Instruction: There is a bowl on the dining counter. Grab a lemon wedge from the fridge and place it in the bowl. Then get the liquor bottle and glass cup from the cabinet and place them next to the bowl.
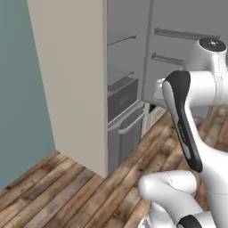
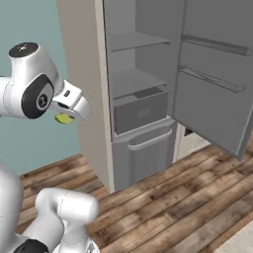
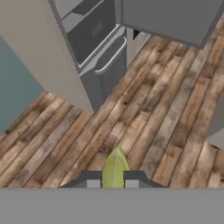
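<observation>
**Between our fingertips: one lemon wedge, out of the fridge**

Between the pads of our gripper we hold the lemon wedge, pale yellow-green, jaws closed on its sides with its tip poking forward. Ahead of the hand and above it in the hand view stands the fridge, door swung open, lower drawer shut. We judge the wedge is carried clear of the shelves for transport to the bowl. Below the hand lies plank floor.

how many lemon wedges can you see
1: the lemon wedge is pinched in the claw, out in front of the open fridge. More may be hidden inside the fridge.
</observation>
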Robot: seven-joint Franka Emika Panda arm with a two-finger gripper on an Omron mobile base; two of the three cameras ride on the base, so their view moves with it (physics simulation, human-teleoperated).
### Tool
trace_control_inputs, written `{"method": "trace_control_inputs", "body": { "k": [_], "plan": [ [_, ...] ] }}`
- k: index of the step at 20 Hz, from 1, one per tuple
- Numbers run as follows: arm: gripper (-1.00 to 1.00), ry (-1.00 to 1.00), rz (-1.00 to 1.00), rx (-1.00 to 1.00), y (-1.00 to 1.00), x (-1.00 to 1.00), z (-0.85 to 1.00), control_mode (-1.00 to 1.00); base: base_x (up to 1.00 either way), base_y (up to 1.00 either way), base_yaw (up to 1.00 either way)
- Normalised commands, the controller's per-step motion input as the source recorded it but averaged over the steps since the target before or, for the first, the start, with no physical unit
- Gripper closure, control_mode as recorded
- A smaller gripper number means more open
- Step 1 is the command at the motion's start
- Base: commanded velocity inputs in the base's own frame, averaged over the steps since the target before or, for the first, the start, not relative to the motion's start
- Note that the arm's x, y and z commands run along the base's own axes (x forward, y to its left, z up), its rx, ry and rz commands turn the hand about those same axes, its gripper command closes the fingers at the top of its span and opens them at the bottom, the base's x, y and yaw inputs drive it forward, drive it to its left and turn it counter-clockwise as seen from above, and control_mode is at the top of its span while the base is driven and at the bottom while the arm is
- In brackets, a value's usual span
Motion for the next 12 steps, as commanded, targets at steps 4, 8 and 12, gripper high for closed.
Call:
{"method": "trace_control_inputs", "body": {
  "k": [4,8,12],
  "plan": [
    [1.0,0.0,0.0,0.0,0.0,0.0,0.0,1.0,-1.0,0.1,-0.27],
    [1.0,0.0,0.0,0.0,0.0,0.0,0.0,1.0,-0.88,-0.21,-0.39],
    [1.0,0.0,0.0,0.0,0.0,0.0,0.0,1.0,-0.57,-0.65,-0.46]
  ]
}}
